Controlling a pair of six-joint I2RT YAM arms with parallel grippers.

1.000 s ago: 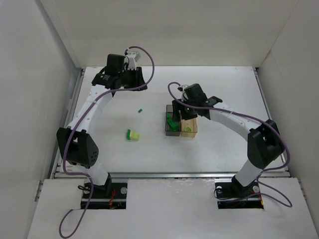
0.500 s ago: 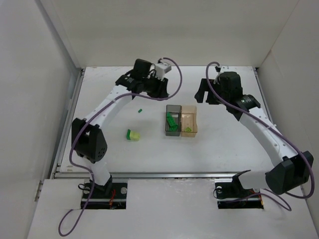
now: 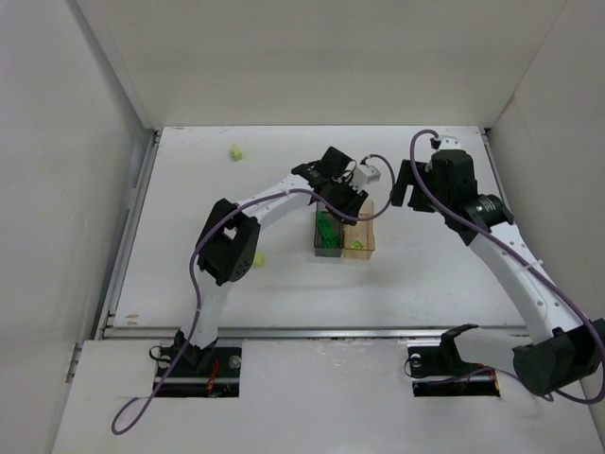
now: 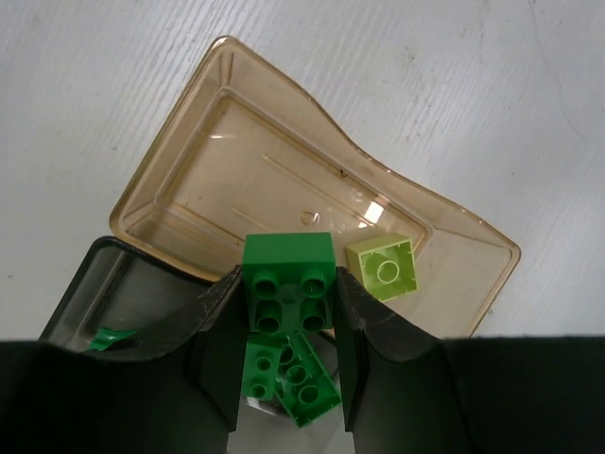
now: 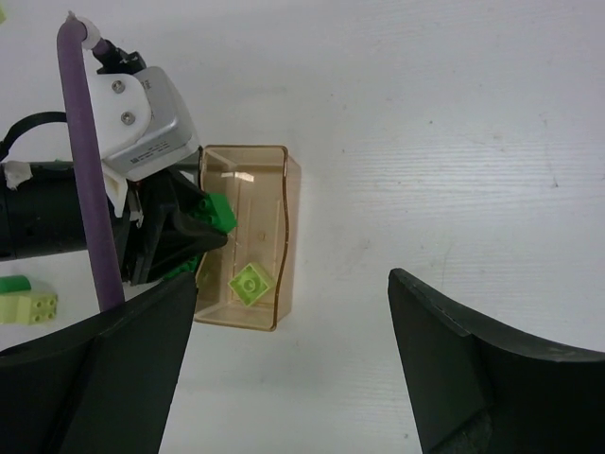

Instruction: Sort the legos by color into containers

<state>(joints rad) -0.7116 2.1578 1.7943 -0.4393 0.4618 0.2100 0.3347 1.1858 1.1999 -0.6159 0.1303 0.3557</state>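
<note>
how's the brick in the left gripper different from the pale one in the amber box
The held brick is dark green; the pale brick is yellow-green. The held brick shows four rings, the pale brick one. The held brick is clamped in the left gripper; the pale brick lies loose in the amber box. Both are small legos.

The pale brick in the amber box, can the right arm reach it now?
Probably yes: right gripper is open and empty, pale brick lies uncovered; left gripper, holding a green brick, crowds it.

The left container (image 3: 327, 253) and right container (image 3: 368, 246) adjoin mid-tabletop (image 3: 425, 279); the right holds a single lego (image 4: 383, 269). A far lego (image 3: 234, 151) lies at their ten o'clock, a near lego (image 3: 258, 258) at nine.
</note>
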